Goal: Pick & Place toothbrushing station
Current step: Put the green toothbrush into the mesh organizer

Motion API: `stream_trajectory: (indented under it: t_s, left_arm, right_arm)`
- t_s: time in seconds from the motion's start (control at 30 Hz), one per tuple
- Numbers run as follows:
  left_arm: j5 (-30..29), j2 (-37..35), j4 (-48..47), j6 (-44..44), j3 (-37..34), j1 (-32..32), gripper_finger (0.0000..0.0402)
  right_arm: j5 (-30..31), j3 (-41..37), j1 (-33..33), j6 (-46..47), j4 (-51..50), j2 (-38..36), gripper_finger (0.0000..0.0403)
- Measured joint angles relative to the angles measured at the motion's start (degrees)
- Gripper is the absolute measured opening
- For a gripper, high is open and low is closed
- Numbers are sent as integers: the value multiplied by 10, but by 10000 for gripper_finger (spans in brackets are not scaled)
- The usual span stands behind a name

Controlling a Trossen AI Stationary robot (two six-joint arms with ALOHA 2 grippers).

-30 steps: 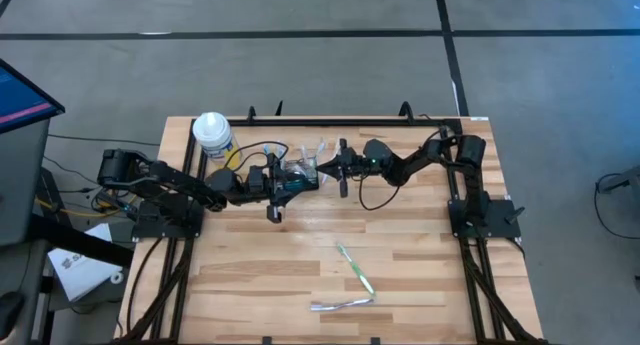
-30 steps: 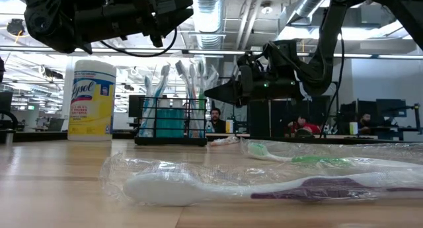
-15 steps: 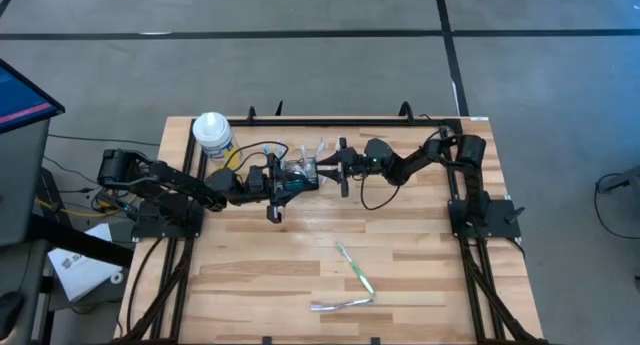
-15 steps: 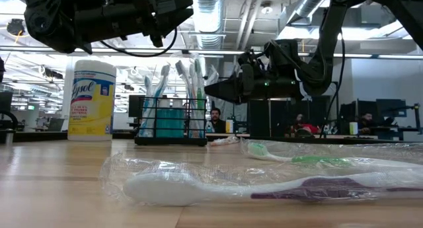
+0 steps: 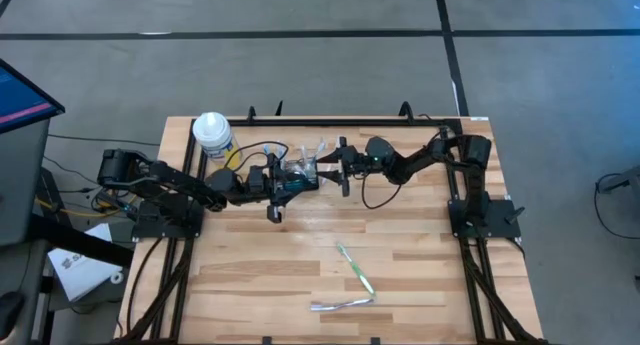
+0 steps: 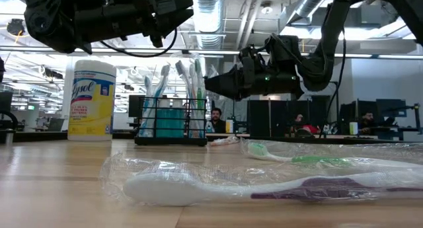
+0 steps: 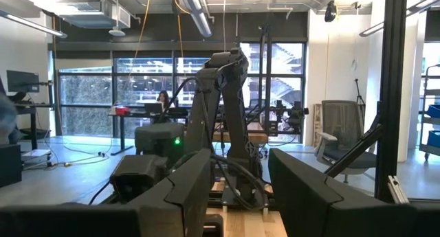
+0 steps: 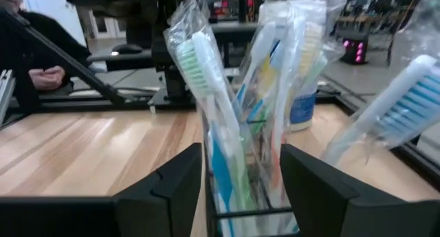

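The toothbrushing station [image 6: 170, 125], a small black wire-mesh caddy, stands on the table's far middle [image 5: 303, 169] with several wrapped toothbrushes [image 6: 192, 76] upright in it. My right gripper [image 8: 242, 189] is open and comes level from the right [image 6: 210, 84]. Its fingers stand on either side of the wrapped toothbrushes' upper parts [image 8: 227, 127]; I cannot tell whether they touch. My left gripper [image 7: 237, 189] is open and hangs above the caddy [image 6: 178, 6], with nothing between its fingers.
A yellow canister with a white lid [image 5: 212, 133] stands left of the caddy [image 6: 91, 99]. Two wrapped toothbrushes lie toward the near edge: a green one [image 5: 355, 268] and a purple one [image 6: 264, 187]. People sit in the room beyond the table.
My right gripper has opened beside the tops of the toothbrushes in the caddy and stands slightly higher in the low view. The caddy and its toothbrushes have stayed where they were.
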Motion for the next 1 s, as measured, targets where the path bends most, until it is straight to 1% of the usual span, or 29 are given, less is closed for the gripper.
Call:
stream_trajectory:
  t_s: [0.23, 0.47, 0.67, 0.87, 1.0]
  left_arm:
    - [0, 0, 0, 0, 0, 0, 145]
    - [1, 0, 0, 0, 0, 0, 145]
    - [3, 0, 0, 0, 0, 0, 145]
    - [3, 0, 0, 0, 0, 0, 145]
    - [2, 0, 0, 0, 0, 0, 145]
  right_arm:
    - [-4, 0, 0, -17, -115, -40, 181]
    - [-8, 0, 18, -28, -196, -82, 167]
    - [-8, 0, 28, -34, -301, -115, 158]
    - [-11, 0, 45, -34, -428, -153, 148]
    - [-11, 0, 57, -34, -482, -172, 139]
